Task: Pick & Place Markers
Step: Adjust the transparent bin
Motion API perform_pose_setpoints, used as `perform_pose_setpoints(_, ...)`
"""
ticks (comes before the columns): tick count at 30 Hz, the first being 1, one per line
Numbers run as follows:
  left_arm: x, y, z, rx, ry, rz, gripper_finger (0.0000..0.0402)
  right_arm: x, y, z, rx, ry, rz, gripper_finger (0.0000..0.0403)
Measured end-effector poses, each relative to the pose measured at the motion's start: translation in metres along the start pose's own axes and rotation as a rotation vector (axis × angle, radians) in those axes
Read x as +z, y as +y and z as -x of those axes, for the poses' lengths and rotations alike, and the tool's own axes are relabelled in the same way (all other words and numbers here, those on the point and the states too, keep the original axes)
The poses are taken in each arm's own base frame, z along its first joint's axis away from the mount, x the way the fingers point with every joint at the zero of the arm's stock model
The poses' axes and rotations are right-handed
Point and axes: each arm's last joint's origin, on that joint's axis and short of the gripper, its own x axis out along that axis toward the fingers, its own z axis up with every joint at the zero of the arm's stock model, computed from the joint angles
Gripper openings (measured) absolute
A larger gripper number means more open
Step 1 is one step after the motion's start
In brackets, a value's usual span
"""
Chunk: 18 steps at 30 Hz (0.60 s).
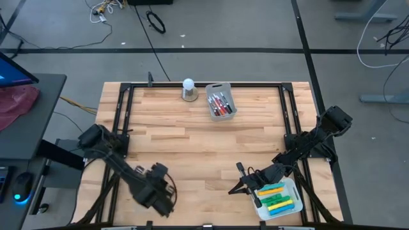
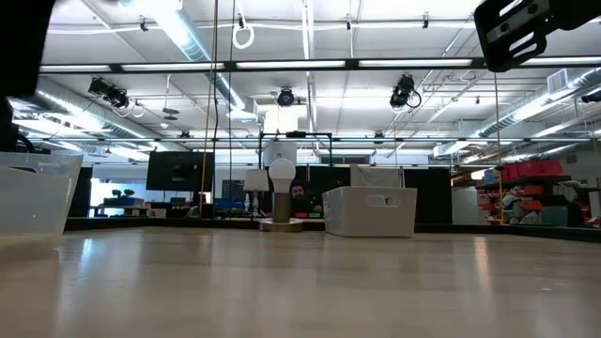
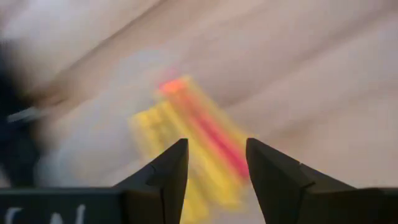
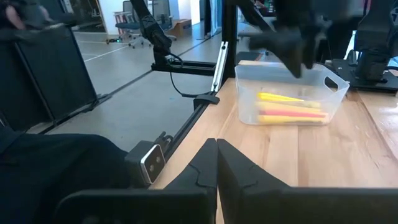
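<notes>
In the left wrist view my left gripper (image 3: 216, 146) is open above blurred yellow and red markers (image 3: 208, 130) in a clear bin, and I see no touch. The right wrist view shows my right gripper (image 4: 216, 144) shut and empty. It looks along the table at a clear bin (image 4: 249, 93) holding yellow and red markers (image 4: 289, 107), with the other arm's gripper (image 4: 292, 43) above it. In the high view the left gripper (image 1: 165, 195) is near the near edge. The right gripper (image 1: 238, 182) stands beside a near bin (image 1: 295, 186) of yellow, green and blue markers (image 1: 278, 199).
A second bin (image 1: 209, 91) at the far edge holds red and dark markers (image 1: 220, 103). A white ball on a grey base (image 1: 188, 89) stands beside it. Black frame rails (image 1: 121, 121) run along the table's sides. The low view shows a clear bin (image 2: 33, 192) close at the left.
</notes>
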Motion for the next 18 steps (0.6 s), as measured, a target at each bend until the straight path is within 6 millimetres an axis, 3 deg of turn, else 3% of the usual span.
perform_pose_setpoints(4,-0.015,-0.029,0.017,-0.374,-0.185,0.016,0.0144,0.000,0.000,0.000,0.000,-0.002,0.000,0.0004)
perform_pose_setpoints(8,-0.023,-0.062,0.012,-0.603,-0.232,0.010,0.0098,0.000,0.000,0.000,0.000,-0.004,-0.001,0.0004)
perform_pose_setpoints(11,-0.024,-0.072,-0.012,-0.527,-0.161,-0.013,0.0054,0.001,0.000,0.000,-0.001,-0.013,-0.003,0.0004)
perform_pose_setpoints(14,-0.025,-0.068,-0.034,-0.358,-0.068,-0.019,0.0012,0.002,0.000,0.000,0.000,-0.020,-0.006,0.0004)
perform_pose_setpoints(18,-0.024,-0.055,-0.044,-0.175,-0.034,0.048,0.0011,0.002,0.000,0.000,0.000,-0.018,-0.013,0.0004)
